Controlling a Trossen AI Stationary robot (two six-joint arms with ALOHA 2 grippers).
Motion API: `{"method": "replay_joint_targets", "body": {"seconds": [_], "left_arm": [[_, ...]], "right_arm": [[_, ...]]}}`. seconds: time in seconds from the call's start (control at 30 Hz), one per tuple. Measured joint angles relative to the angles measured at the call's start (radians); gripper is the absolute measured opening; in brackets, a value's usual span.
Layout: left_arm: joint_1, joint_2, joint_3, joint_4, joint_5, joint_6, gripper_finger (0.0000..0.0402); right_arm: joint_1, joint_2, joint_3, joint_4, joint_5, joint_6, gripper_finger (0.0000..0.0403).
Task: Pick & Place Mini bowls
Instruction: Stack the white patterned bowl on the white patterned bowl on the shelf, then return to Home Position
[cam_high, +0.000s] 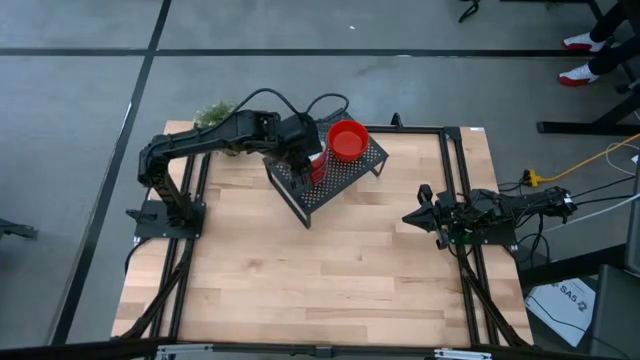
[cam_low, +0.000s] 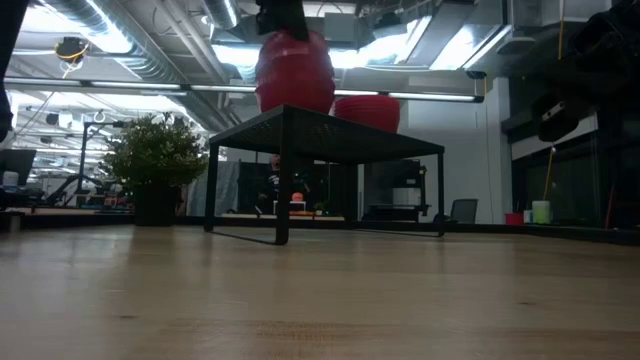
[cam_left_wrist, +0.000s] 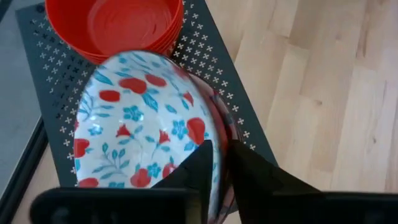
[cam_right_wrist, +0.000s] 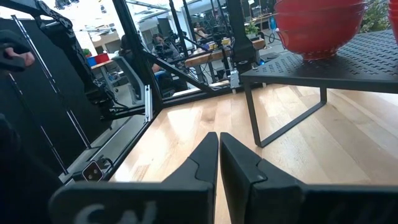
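While the right tool (cam_high: 412, 217) waits closed and empty over the bench (cam_high: 330, 270), the left tool (cam_left_wrist: 219, 163) straddles the rim of a flowered mini bowl (cam_left_wrist: 140, 124) tilted on the black rack (cam_high: 330, 180), fingers barely parted, red bowl stack (cam_left_wrist: 115, 25) just beyond.

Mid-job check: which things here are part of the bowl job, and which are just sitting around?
Job: floral bowl in the left gripper, on the black rack; red bowl stack.
Bystanders: plant; right gripper, waiting over the table.

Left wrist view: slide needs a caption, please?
Left gripper pinching a floral bowl's rim on the black rack.
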Motion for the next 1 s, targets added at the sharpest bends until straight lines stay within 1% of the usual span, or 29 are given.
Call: {"method": "replay_joint_targets", "body": {"seconds": [0.23,0.33,0.47,0.6,0.77,0.87,1.0], "left_arm": [[0.0,0.0,0.0,0.0,0.0,-0.001,0.0091],[0.0,0.0,0.0,0.0,0.023,-0.001,0.011],[0.0,-0.007,0.0,0.006,0.025,-0.001,0.0129],[0.0,-0.032,0.0,0.015,0.024,-0.001,0.0137],[0.0,-0.085,0.0,0.039,0.018,0.015,0.0134],[-0.006,-0.121,0.0,0.066,-0.027,0.019,0.0132],[-0.066,-0.185,-0.029,0.064,-0.167,0.115,0.0135]], "right_arm": [[0.0,0.0,0.0,0.0,0.0,0.0,0.0019],[0.0,0.0,0.0,0.0,0.0,0.0,0.0019],[0.0,0.0,0.0,0.0,0.0,0.0,0.0019],[0.0,0.0,0.0,0.0,0.0,0.0,0.0019],[0.0,0.0,0.0,0.0,0.0,0.0,0.0019],[0.0,0.0,0.0,0.0,0.0,0.0,0.0019],[0.0,0.0,0.0,0.0,0.0,0.0,0.0019]]}}
